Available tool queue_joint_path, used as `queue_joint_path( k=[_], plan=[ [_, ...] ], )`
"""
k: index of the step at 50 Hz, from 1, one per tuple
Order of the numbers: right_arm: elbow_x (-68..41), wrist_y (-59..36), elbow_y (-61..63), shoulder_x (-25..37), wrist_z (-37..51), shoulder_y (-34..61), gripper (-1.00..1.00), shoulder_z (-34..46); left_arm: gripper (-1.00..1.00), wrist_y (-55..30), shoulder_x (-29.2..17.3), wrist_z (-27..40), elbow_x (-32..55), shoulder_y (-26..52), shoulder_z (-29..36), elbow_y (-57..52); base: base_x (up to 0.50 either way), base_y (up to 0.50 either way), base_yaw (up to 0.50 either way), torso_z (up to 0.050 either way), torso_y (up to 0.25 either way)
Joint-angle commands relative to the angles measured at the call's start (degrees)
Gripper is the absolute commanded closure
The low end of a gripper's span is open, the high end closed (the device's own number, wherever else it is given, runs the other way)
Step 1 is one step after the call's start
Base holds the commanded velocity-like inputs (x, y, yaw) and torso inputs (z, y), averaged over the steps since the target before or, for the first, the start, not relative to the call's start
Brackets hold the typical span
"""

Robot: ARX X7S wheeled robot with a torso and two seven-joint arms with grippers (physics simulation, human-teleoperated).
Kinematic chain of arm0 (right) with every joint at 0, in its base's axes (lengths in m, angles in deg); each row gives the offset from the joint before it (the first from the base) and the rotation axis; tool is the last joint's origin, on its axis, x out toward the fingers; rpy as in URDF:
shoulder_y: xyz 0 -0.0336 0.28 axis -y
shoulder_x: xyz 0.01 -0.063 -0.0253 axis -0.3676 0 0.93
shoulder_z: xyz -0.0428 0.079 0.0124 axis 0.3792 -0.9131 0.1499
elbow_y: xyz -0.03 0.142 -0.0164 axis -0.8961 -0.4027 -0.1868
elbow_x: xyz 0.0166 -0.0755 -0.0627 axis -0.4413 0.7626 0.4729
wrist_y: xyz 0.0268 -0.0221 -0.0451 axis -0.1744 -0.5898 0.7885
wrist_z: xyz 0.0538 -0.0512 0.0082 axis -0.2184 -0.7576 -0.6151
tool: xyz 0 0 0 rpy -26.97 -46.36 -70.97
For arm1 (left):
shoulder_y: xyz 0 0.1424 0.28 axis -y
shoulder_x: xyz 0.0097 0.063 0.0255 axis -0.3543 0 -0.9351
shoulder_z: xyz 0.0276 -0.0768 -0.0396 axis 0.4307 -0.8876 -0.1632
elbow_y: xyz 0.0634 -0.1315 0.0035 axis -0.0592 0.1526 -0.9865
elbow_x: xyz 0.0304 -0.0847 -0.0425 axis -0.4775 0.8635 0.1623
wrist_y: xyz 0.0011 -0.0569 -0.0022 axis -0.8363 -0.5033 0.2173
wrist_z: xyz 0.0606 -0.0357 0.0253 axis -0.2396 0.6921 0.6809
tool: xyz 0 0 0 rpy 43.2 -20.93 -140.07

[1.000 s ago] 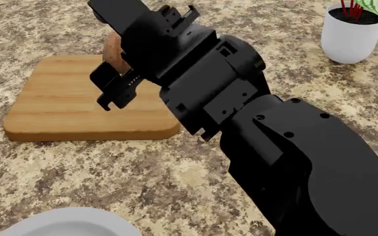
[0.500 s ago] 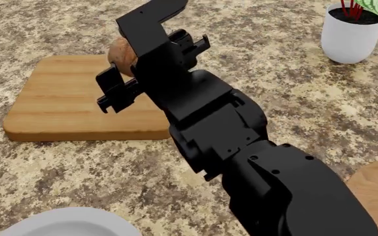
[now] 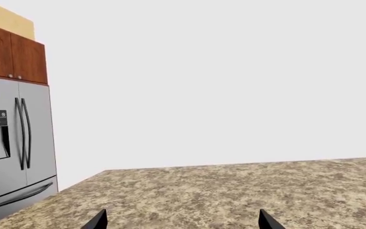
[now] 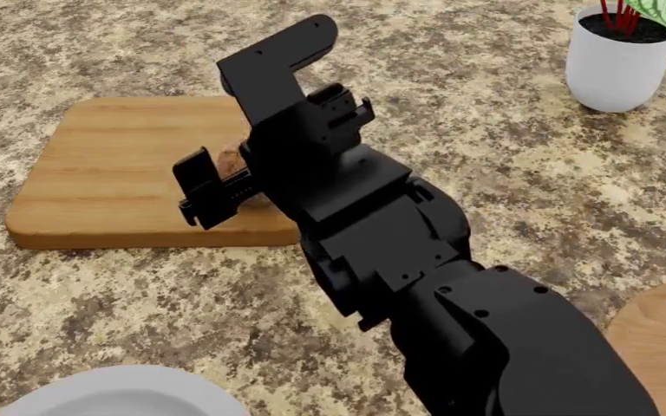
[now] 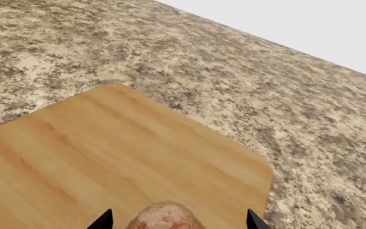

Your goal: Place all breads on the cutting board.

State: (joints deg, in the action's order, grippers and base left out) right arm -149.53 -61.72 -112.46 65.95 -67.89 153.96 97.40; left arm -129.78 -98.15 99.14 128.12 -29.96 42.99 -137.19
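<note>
The cutting board (image 4: 114, 173) lies on the speckled counter at the left of the head view. A brown roll (image 4: 231, 159), one of the breads, rests on the board and is mostly hidden behind my right arm. My right gripper (image 4: 215, 143) hangs over the board, open around the roll. In the right wrist view the roll (image 5: 165, 217) sits on the board (image 5: 106, 143) between the spread fingertips of the right gripper (image 5: 177, 220), with a gap on each side. My left gripper (image 3: 181, 220) is open over bare counter, with nothing between its fingers.
A white pot with a plant (image 4: 617, 65) stands at the back right. A white plate (image 4: 125, 392) lies at the front left and a round wooden plate (image 4: 662, 347) at the front right. A steel fridge (image 3: 11, 143) stands beyond the counter edge.
The roll was held above the board's far edge; it now lies lower on the board, and the right gripper has come down with it and opened.
</note>
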Motion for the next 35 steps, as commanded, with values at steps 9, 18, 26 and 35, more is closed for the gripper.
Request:
queue_joint_path(
  k=[9, 18, 26, 35],
  plan=[
    [1.63, -1.13, 0.55, -0.01, 0.06, 1.84, -1.00, -0.22, -1.00, 0.16, -0.38, 0.80, 1.40, -0.33, -0.83, -0.19, 0.00, 0.00, 0.00, 0.000, 0.000],
    [-2.67, -1.29, -0.04, -0.01, -0.73, 9.65, -1.00, -0.13, -1.00, -0.74, -0.66, 1.56, 3.00, 0.11, -1.47, -0.56, 0.00, 0.00, 0.00, 0.000, 0.000],
    [-5.88, -7.87, 17.12, 7.90, 5.12, 17.65, -1.00, -0.73, -1.00, -1.23, -0.67, 2.40, 4.06, 0.49, -1.32, -0.89, 0.00, 0.00, 0.00, 0.000, 0.000],
    [-13.93, -16.30, 52.77, 26.19, 20.68, 24.10, -1.00, -3.69, -1.00, -0.47, -0.34, 2.60, 4.23, 1.15, 0.13, -0.18, 0.00, 0.00, 0.00, 0.000, 0.000]
  ],
)
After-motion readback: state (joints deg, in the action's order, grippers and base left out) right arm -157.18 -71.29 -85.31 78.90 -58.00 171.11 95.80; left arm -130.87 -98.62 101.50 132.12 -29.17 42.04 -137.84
